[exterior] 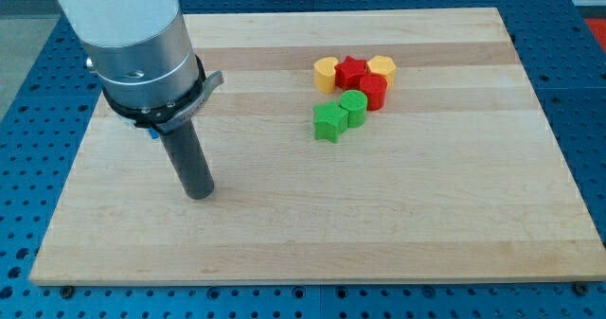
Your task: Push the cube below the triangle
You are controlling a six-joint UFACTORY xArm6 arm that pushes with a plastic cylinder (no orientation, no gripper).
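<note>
Pushing job: you want the cube to end up under the triangle, toward the view's bottom. I think this push has not started yet.
Camera view: this is the only view, so all of this comes from it.
Cube and triangle: you cannot pick them out for sure. No block here clearly looks like a cube or a triangle. A small blue bit (pixel 151 132) peeks out behind the rod and is mostly hidden. It may be a block.
Doing it well: find the cube first. Then put my tip (pixel 199 194) on its far side and push slow and straight, so you do not bump other blocks.
Block bunch: six blocks huddle near the view's top, right of the middle. They are a yellow block (pixel 325 74), a red star (pixel 351 70), a yellow hexagon (pixel 382 68), a red block (pixel 373 91), a green round block (pixel 353 108) and a green star (pixel 329 122).
Tip spot: my tip rests on the bench (pixel 284 234) at the view's left. It is well apart from the bunch and touches no block.
Arm pose: the rod stands almost straight up under the big silver arm (pixel 142 54).
Claw: there is none, only the rod, so nothing opens, closes or holds.
</note>
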